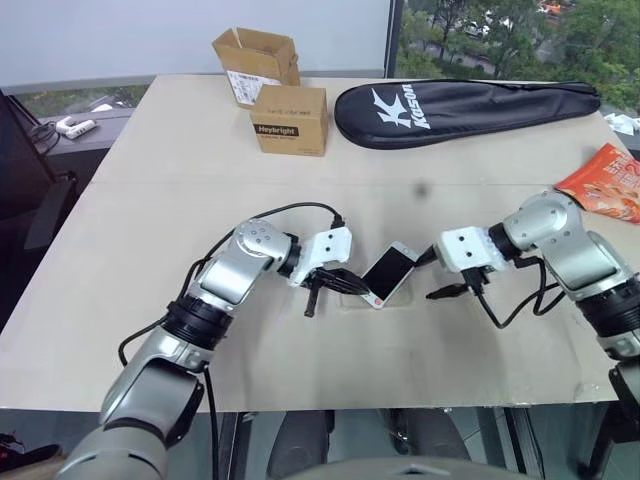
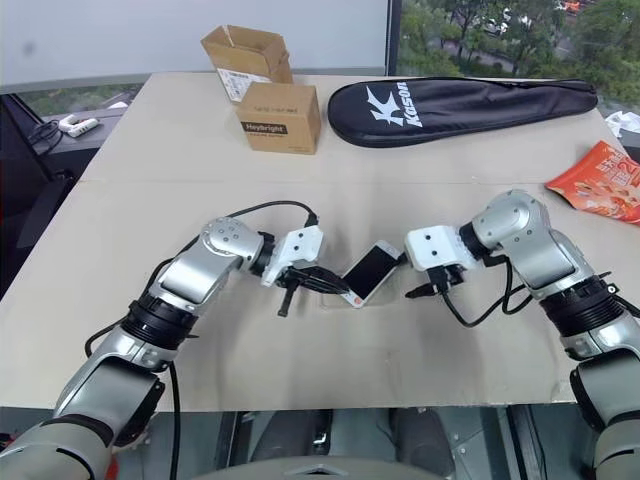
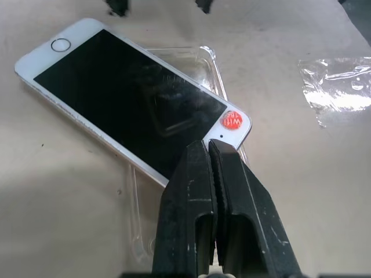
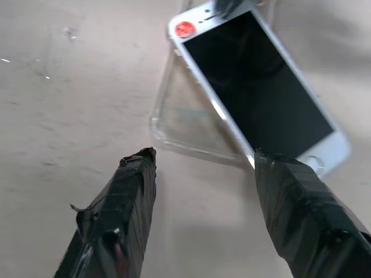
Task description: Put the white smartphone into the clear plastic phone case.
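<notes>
Phone (image 3: 124, 95) lies screen-up on the table (image 1: 300, 330), askew across the case (image 3: 200, 66). It is not seated. The end with the red sticker sits over the case's long edge, and the home-button end overhangs onto bare table. Both lie mid-table between the two arms, well back from the front edge.

Left gripper (image 3: 210, 147): fingers pressed together, holding nothing, tips down at the sticker end of the phone. Contact looks likely, but I cannot be sure from the wrist view.

Right gripper (image 4: 203, 159): fingers spread fairly wide, empty, hovering at the home-button end. One finger (image 4: 290, 191) is just at the phone's corner, while the other sits over bare table beside the case.

Step in hand, as I judge it: squaring the phone to the case before pressing it in.

How to do it well:
- Use the shut left tip as a pusher or pin at the sticker end, keeping pressure low so the case does not skate.
- Let the right fingers swing the home-button end round until the long edges run parallel with the case walls.
- Seat one end under the lip first, then press the other end down.
- Risk: the thin shell slides or flexes, so hold it steady against the table while pushing.
</notes>
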`<state>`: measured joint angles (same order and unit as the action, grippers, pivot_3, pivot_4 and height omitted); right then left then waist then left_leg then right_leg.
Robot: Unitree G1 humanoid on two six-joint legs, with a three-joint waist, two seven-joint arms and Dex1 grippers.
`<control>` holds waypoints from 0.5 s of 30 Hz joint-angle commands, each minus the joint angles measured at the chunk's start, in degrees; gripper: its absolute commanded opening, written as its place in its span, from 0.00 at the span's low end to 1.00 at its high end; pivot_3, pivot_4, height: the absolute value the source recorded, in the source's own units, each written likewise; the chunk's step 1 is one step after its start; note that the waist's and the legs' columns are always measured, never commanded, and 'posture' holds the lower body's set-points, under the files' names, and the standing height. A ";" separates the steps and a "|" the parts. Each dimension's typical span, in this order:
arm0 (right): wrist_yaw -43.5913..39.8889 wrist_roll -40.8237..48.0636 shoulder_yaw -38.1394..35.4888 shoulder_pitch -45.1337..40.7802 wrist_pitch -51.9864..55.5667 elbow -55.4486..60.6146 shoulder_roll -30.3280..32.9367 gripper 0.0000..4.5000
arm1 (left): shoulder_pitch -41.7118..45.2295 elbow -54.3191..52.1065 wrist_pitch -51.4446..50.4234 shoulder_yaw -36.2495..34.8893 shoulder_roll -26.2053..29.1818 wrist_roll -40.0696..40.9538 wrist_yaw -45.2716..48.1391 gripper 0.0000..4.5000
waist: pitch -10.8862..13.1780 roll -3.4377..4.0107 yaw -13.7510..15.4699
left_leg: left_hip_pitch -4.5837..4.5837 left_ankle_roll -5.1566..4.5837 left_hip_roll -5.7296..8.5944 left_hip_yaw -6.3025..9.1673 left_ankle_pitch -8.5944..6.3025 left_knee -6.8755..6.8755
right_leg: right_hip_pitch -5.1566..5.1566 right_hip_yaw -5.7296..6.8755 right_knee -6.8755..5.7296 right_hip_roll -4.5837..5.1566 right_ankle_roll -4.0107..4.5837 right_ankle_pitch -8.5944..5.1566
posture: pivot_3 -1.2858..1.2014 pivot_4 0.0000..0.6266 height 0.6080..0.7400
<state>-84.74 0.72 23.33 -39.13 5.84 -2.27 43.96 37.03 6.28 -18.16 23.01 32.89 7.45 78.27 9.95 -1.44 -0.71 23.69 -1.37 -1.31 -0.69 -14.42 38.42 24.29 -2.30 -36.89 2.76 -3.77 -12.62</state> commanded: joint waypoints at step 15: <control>3.15 9.62 -6.48 -8.67 16.89 -9.36 -7.83 0.99 | 0.17 1.31 1.66 1.34 0.09 -2.56 0.35 0.00 | -0.03 0.02 -0.10 | -0.08 0.00 0.00 0.02 0.00 0.04 | -0.07 0.01 -0.08 -0.01 0.01 0.00 | 0.52 0.24 1.00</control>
<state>-82.25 8.31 19.05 -46.61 20.58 -11.44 36.40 37.27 6.93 -16.61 23.14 32.78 6.29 78.55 9.92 -1.41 -0.81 23.61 -1.38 -1.31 -0.68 -14.42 38.46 24.22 -2.29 -36.98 2.75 -3.77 -12.61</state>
